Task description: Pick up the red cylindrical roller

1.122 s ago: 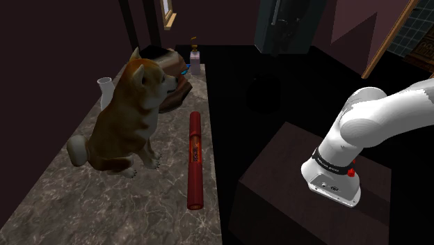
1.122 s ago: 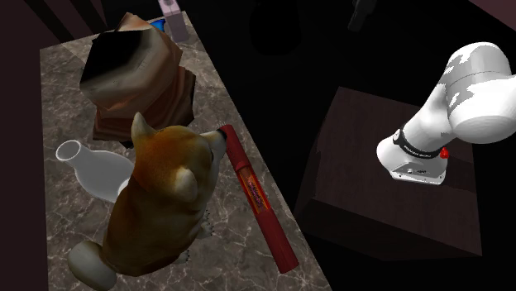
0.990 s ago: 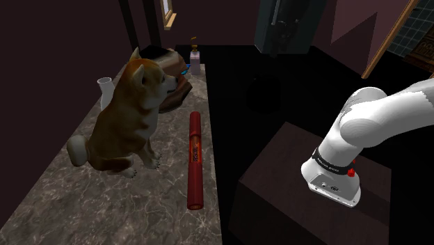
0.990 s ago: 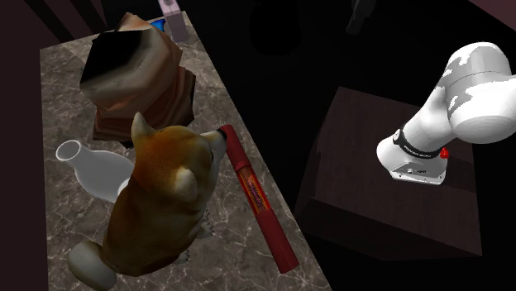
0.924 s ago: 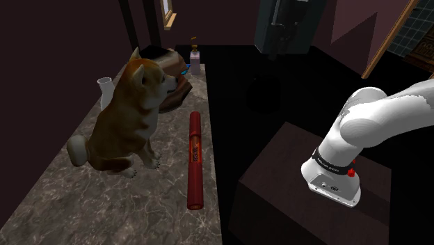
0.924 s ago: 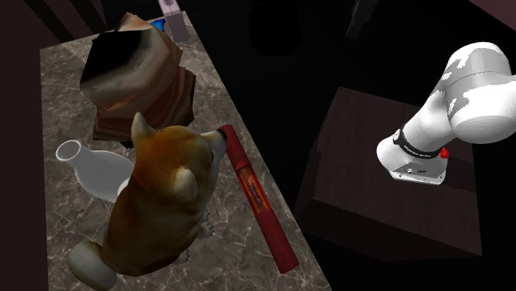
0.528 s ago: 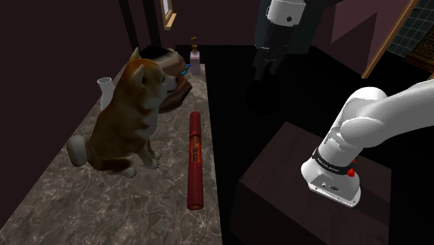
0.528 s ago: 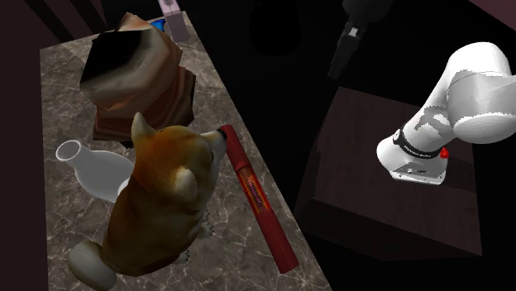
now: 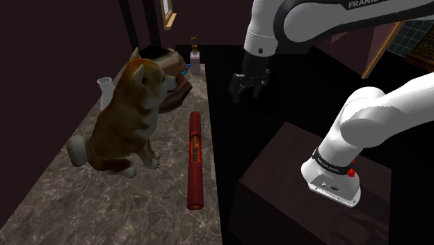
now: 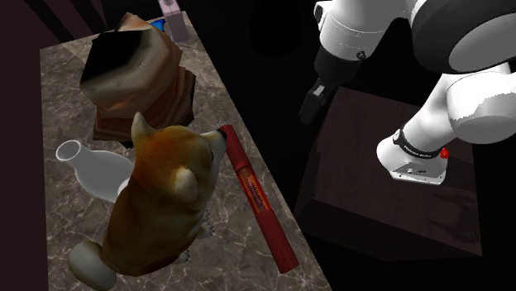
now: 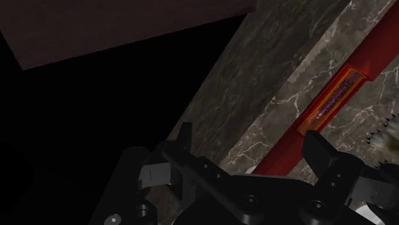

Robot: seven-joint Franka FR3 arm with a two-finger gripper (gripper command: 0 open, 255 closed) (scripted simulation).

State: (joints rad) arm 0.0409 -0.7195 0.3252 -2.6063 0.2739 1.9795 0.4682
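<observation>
Shoulder view, read from left to right: a marbled counter (image 9: 139,209) is seen running from near to far, and on its left part a white vase (image 9: 105,86) is partly hidden behind a seated brown-and-white dog figure (image 9: 129,118). Behind the dog's head a brown vessel (image 9: 175,75) is placed, and a small bottle (image 9: 195,59) is stood at the counter's far end. The red roller (image 9: 195,160) is laid flat just right of the dog, along the counter's right edge, with one end toward the near side and the other toward the far side. Further right, the claw (image 9: 248,90) is held in the air over a black area, well apart from the roller, with its fingers spread and nothing between them. The dark stand (image 9: 278,181) and the white arm (image 9: 348,132) are found at the right. In the second exterior view the roller (image 10: 256,197) is touched by nothing, and the claw (image 10: 310,112) is hung above the stand's far left corner. In the wrist view the roller (image 11: 339,96) is seen on the marble beyond one parted fingertip (image 11: 320,150).
</observation>
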